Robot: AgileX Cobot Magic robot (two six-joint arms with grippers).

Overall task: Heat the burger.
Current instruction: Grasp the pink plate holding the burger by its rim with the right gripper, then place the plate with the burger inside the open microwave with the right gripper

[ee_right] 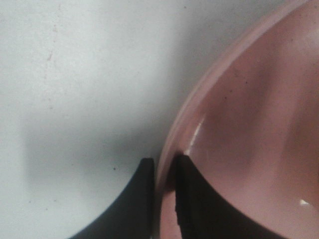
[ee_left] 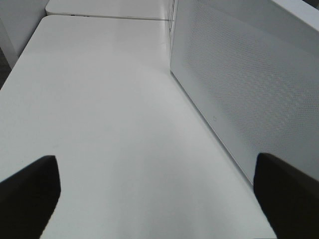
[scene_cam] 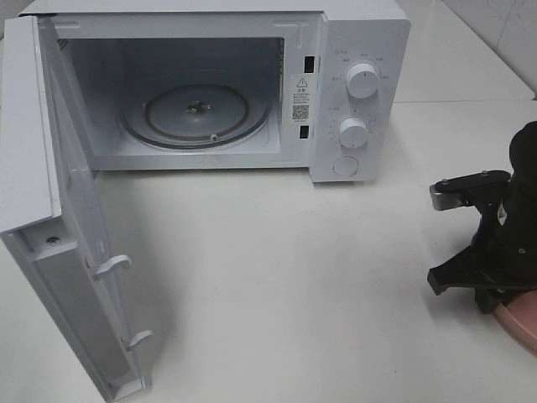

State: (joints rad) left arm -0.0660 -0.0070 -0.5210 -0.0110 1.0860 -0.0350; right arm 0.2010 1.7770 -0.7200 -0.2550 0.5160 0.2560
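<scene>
The burger is out of view in all three views. At the right edge of the exterior view, my right arm reaches down over a round pink plate (scene_cam: 522,326). In the right wrist view, my right gripper (ee_right: 162,175) is shut on the pink plate's rim (ee_right: 209,94), with one dark finger (ee_right: 142,186) outside the rim and the other inside. My left gripper (ee_left: 159,199) is open over the bare white table, with nothing between its fingers. It lies beside the microwave door (ee_left: 249,74).
A white microwave (scene_cam: 361,50) stands at the back with its door (scene_cam: 75,252) swung wide open toward the front left. Its glass turntable (scene_cam: 197,113) carries nothing. Two knobs (scene_cam: 362,81) are on its right panel. White table (scene_cam: 285,277) lies in front.
</scene>
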